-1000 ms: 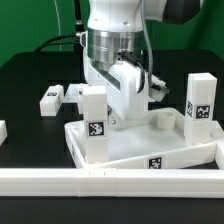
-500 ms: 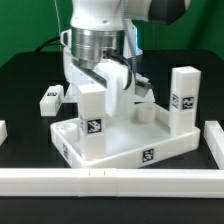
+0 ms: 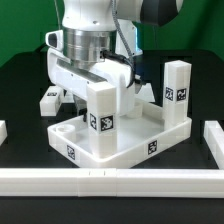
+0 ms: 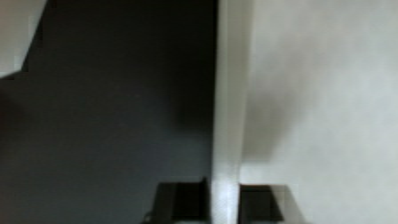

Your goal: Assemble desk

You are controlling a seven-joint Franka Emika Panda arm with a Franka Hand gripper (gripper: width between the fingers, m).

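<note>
Exterior view: one desk top (image 3: 112, 152) carries two standing legs (image 3: 100, 112) (image 3: 177, 90). One loose leg (image 3: 50, 100) lies beside it. The pincer (image 4: 226, 205) squeezes the desk top's rim, closed tight.

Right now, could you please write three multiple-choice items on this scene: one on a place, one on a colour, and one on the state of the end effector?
1. Relative to the desk top, where is the loose white tagged piece?
A) Inside it
B) On the table, at the exterior view's left of it
C) Stacked on its upright leg

2. What colour is the table surface?
A) Black
B) Red
C) Yellow

3. What is the state of the end effector?
A) Open, high above the table
B) Shut on the desk top's rim
C) Shut on a lifted loose piece

Answers:
1 B: the piece lies on the table outside the rim.
2 A: the bare surface around the parts is black.
3 B: the wrist view shows the thin white rim between the fingers.
</note>
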